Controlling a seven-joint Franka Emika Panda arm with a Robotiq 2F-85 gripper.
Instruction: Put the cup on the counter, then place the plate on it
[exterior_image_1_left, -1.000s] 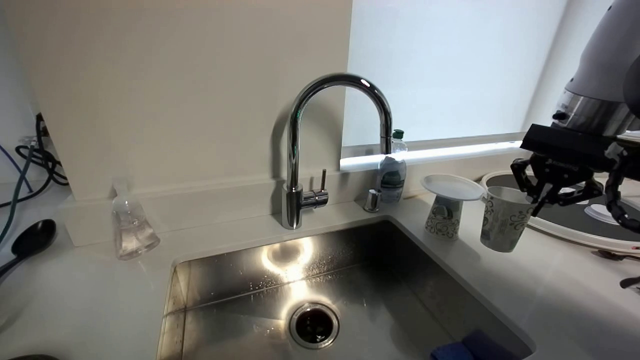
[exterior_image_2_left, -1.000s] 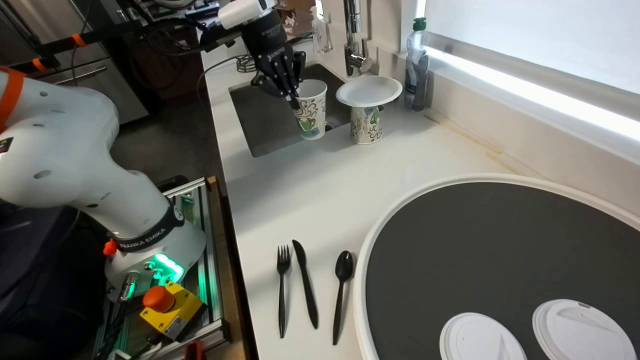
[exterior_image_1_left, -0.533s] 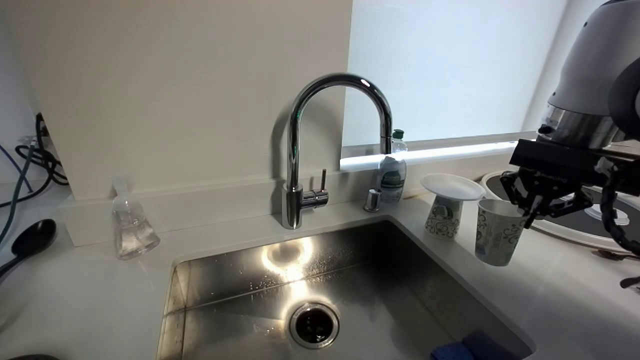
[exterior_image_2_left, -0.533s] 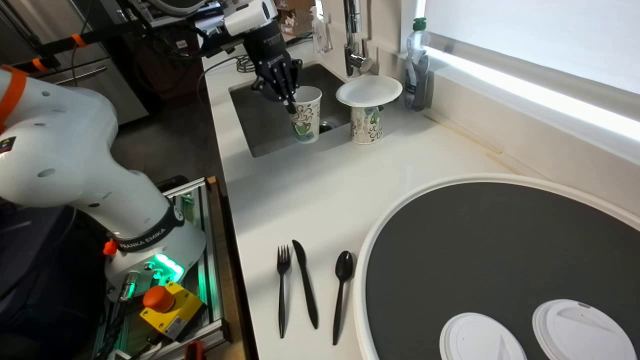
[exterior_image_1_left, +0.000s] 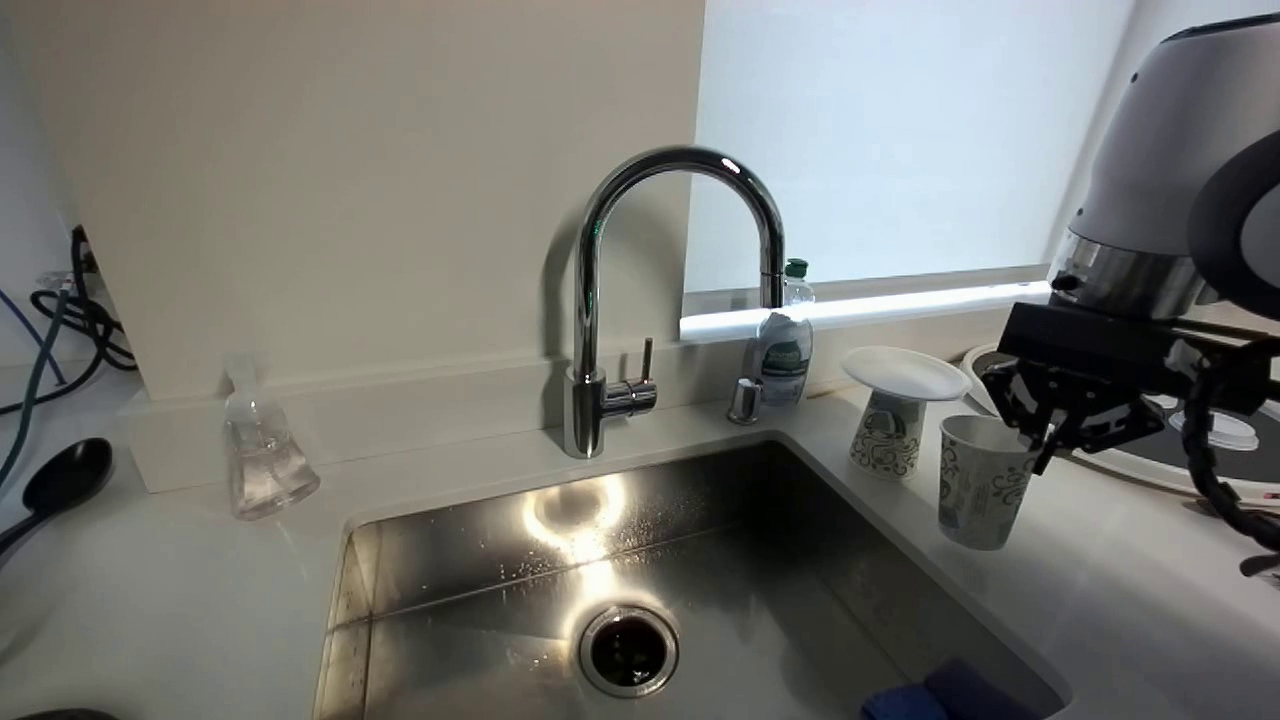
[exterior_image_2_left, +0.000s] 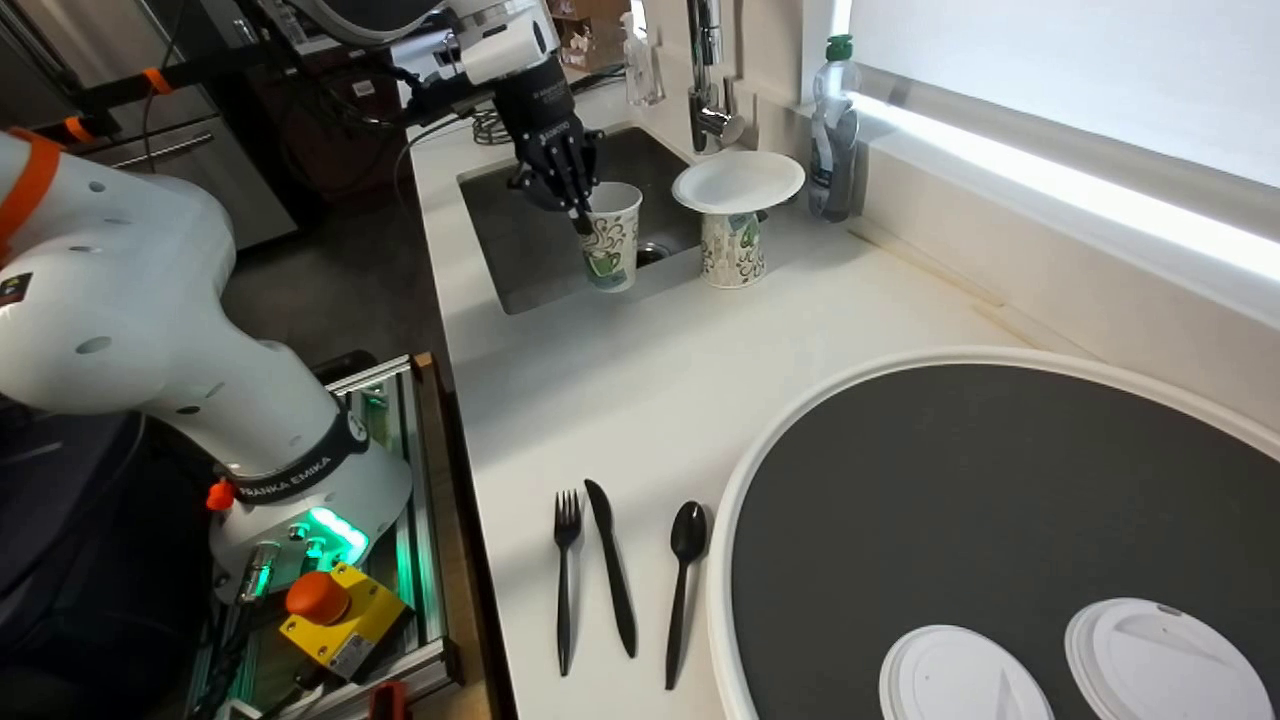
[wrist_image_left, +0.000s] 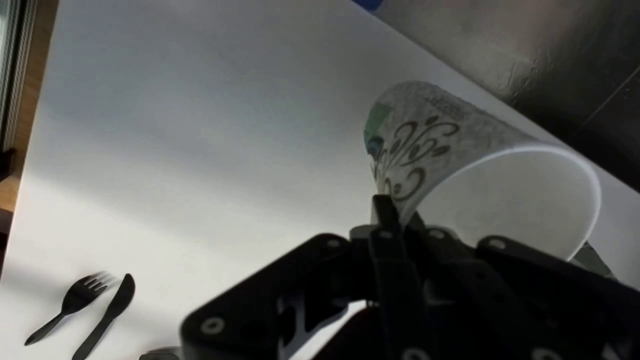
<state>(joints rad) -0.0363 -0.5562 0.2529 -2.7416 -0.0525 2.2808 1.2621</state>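
The cup (exterior_image_1_left: 985, 490) is a pale tapered paper tumbler with a scroll print, held nearly upright in both exterior views beside the sink's edge. My gripper (exterior_image_2_left: 582, 220) is shut on one side of its rim. In the wrist view, the black fingertips (wrist_image_left: 385, 207) pinch the wall of the cup (wrist_image_left: 445, 135) just below its lip. I cannot tell whether its base touches the white counter (exterior_image_2_left: 640, 400). Apart from it, the small white plate (exterior_image_2_left: 738, 182) lies on top of another printed cup (exterior_image_2_left: 733, 252) standing on the counter.
A steel sink (exterior_image_1_left: 760, 560) with a chrome tap (exterior_image_1_left: 588, 300) lies alongside. By the wall stands a soap bottle (exterior_image_2_left: 835, 140). A fork (exterior_image_2_left: 565, 570), knife (exterior_image_2_left: 612, 575) and spoon (exterior_image_2_left: 687, 570) lie near a large dark round tray (exterior_image_2_left: 950, 480) holding white lids (exterior_image_2_left: 960, 675).
My gripper has carried the cup lower toward the counter and slightly toward the plate-topped cup. The jaws have stayed shut on its rim; plate and other cup have not moved.
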